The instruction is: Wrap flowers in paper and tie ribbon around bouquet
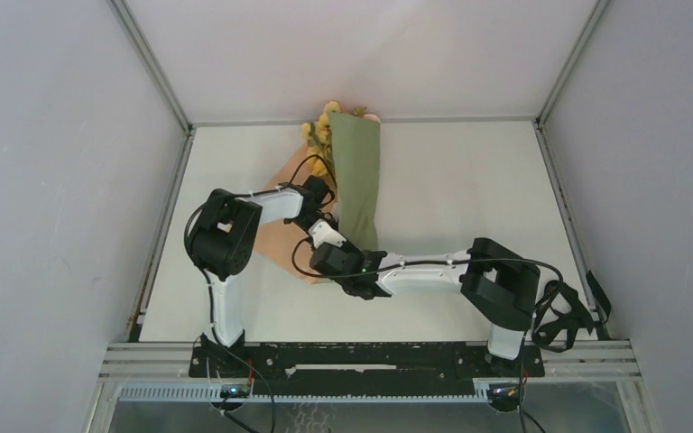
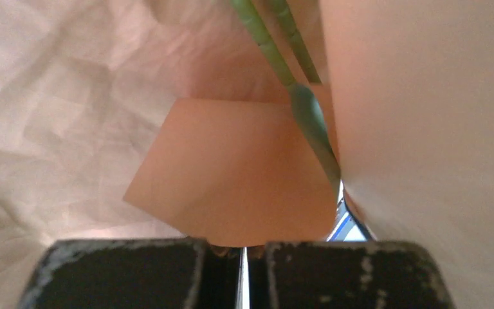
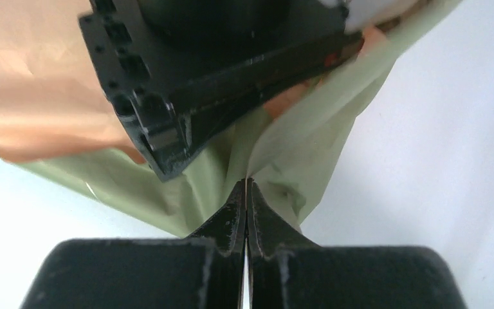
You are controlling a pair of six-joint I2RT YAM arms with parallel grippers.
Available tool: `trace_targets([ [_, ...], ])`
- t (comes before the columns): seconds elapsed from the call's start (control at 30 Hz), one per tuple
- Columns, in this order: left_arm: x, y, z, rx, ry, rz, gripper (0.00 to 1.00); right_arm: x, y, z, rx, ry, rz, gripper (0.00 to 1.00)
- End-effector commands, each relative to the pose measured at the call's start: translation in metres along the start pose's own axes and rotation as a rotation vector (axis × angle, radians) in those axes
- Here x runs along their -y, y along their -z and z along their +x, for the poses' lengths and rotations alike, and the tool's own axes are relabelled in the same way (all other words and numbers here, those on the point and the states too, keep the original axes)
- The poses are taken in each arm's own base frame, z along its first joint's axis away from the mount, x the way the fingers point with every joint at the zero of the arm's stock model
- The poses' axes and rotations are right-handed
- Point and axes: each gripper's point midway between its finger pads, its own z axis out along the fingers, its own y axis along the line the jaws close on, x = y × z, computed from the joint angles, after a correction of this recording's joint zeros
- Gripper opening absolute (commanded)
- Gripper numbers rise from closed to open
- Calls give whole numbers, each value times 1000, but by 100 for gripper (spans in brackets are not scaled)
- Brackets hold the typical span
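Note:
The paper (image 1: 358, 171) lies at the back of the table, its olive side folded over the flowers (image 1: 323, 126), whose yellow blooms stick out at the far end. Its peach reverse (image 1: 275, 221) spreads to the left. My left gripper (image 1: 318, 206) is shut on a peach corner of the paper (image 2: 231, 174), with green stems (image 2: 309, 116) just beyond its jaws (image 2: 243, 248). Right beside it, my right gripper (image 1: 327, 236) is shut on a pinched olive fold of the paper (image 3: 296, 148), fingertips together (image 3: 247, 183). A black looping band, probably the ribbon (image 1: 597, 293), lies at the table's right edge.
The left gripper's black body (image 3: 212, 71) fills the top of the right wrist view, very near my right fingers. Grey walls close the table in on the left, right and back. The right arm's elbow (image 1: 496, 280) stands beside the black loops.

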Motion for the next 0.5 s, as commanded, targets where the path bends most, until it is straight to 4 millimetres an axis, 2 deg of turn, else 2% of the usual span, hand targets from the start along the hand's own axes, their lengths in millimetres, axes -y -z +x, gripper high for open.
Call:
trace_targets([
  [0.0, -24, 19, -24, 102, -66, -133, 0, 14, 11, -20, 36, -114, 35, 9],
  [0.1, -26, 21, -25, 114, -83, -152, 0, 33, 19, -15, 45, -250, 28, 41],
  [0.13, -26, 21, -24, 114, -81, -152, 0, 34, 21, -9, 49, -301, -5, 47],
  [0.23, -26, 19, -23, 108, -79, -146, 0, 38, 25, 5, 91, -504, -129, 57],
  [0.27, -27, 19, -22, 105, -78, -145, 0, 40, 23, 20, 91, -578, -163, 61],
  [0.37, -27, 17, -19, 99, -74, -139, 0, 48, 25, 22, 193, -799, -267, 98],
  [0.47, -27, 15, -19, 97, -75, -132, 0, 48, 23, 32, 223, -908, -313, 100],
])
